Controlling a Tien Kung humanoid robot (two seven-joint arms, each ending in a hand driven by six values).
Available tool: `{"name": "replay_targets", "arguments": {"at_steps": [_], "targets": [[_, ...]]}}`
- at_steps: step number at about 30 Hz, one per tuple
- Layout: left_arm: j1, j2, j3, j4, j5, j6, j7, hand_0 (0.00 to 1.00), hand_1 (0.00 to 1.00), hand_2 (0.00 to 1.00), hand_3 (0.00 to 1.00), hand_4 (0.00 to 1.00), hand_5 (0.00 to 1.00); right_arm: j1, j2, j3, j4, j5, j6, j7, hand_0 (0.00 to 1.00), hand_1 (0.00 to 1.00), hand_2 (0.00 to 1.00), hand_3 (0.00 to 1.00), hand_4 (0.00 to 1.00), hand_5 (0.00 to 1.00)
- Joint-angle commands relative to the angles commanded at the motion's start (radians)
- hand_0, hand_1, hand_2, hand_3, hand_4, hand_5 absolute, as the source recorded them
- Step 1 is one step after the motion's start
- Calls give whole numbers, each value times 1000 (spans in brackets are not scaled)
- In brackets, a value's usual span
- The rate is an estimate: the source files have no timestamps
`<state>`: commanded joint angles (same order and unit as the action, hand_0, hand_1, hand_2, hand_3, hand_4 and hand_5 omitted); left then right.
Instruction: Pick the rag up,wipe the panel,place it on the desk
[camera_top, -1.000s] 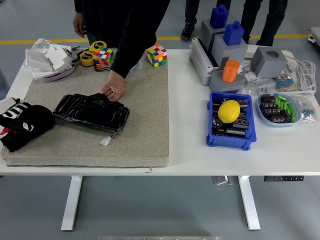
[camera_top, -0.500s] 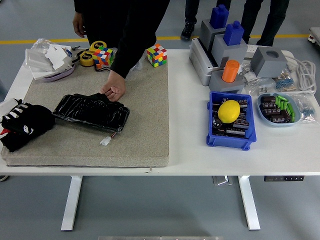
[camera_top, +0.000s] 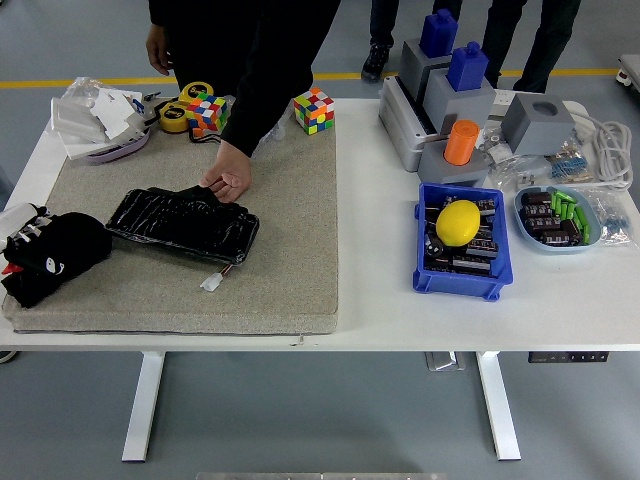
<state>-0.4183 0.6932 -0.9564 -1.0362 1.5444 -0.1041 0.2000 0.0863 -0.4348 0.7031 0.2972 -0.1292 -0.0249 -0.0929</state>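
On beige mat (camera_top: 290, 240), glossy black crinkled panel (camera_top: 183, 223)

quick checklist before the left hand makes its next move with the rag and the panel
1. Rag in hand: cannot tell; the left hand is by the dark bundle at the mat's left edge.
2. Panel on the mat: ok, lying flat.
3. Panel free to wipe: not ok; a person's hand rests on its far edge.
4. Path from hand to panel: ok, the rag already reaches the panel's left corner.
5. White connector near the panel's front corner: ok, beside it, off the wiping surface.
6. Right hand: cannot tell, not visible.
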Motion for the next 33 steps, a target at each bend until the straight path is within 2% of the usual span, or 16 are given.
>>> {"name": "replay_targets", "arguments": {"at_steps": [2,3,8,9,14,15,20,21,23,28,33], "targets": [[3,-1,3,0,-6,6,-1,441,517,544,598,846,32,1,-1,-2,0,0,-1,0,728,685,682,589,998,507],[3,0,5,-1,-7,4,1,413,489,520,573,812,30,1,-2,-2,0,0,-1,-1,727,684,682,589,998,507],[6,-2,8,-1,-13,20,-7,413,489,520,573,812,30,1,-3,-8,-2,1,0,-2,727,684,682,589,998,507],[6,-3,7,-2,-12,22,-7,378,462,489,569,803,21,1,-3,-9,-2,2,0,-2,727,684,682,589,998,507],[6,-4,9,-1,-11,36,-9,378,462,489,569,803,21,2,-4,-11,-1,2,0,-2,727,684,682,589,998,507],[6,-3,11,-2,-11,39,-11,344,430,468,565,806,19,2,-4,-11,0,2,0,-2,727,684,683,589,998,508],[6,-2,11,-3,-9,43,-10,344,430,468,565,806,19,0,-6,-14,-1,3,1,-2,727,684,683,589,998,508],[6,-1,11,-4,-8,43,-10,326,394,448,573,790,11,0,-6,-15,-1,3,1,-2,727,684,682,590,998,509],[7,1,10,-6,-8,44,-11,326,394,448,573,790,11,0,-6,-16,0,3,1,-2,727,684,682,590,998,509],[3,12,9,-13,-17,35,-8,326,390,446,578,776,6,2,-5,-17,-2,4,1,-2,726,684,682,589,998,511],[-9,40,-2,-16,-30,28,-5,323,381,439,578,760,14,4,-4,-16,-1,5,1,-1,727,684,683,590,998,512]]}}
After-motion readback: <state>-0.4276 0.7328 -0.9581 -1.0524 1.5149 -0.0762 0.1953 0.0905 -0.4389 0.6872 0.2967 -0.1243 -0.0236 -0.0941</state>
